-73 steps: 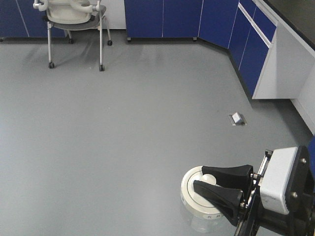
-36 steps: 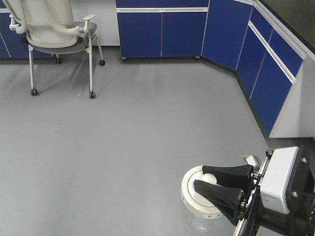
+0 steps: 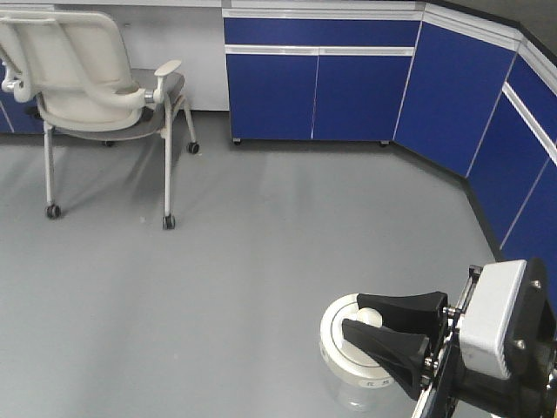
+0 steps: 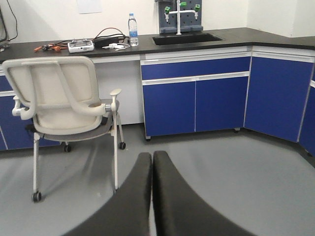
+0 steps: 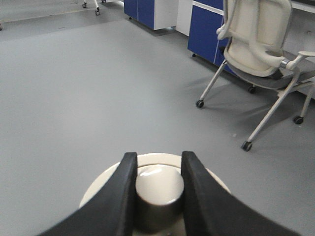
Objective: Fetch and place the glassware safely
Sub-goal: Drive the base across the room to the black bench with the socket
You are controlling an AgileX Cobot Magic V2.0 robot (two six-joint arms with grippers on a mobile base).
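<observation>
I've got the right end effector (image 3: 353, 314) clenched on the knob (image 5: 159, 184) of the jar (image 3: 333, 350), one finger on each side. The jar hangs above the grey floor (image 3: 218, 287), touching nothing else. The left end effector (image 4: 151, 156) is empty, with its fingers pressed together.

This looks like the carry leg. The grip is only on the lid knob, so the glass body probably depends on how well the lid fits. I'd drive slowly, keep the wrist level with no swing, pass wide of the chair (image 3: 96, 83), and set it down on the black bench (image 4: 123, 48).

- **Lid:** cream, round, smooth, with small marks on the rim.
- **Body:** clear, squat glass, which is slippery and brittle.
- **Fingers:** matte black and curved.
- **Cabinets (image 3: 313, 91):** glossy blue.
</observation>
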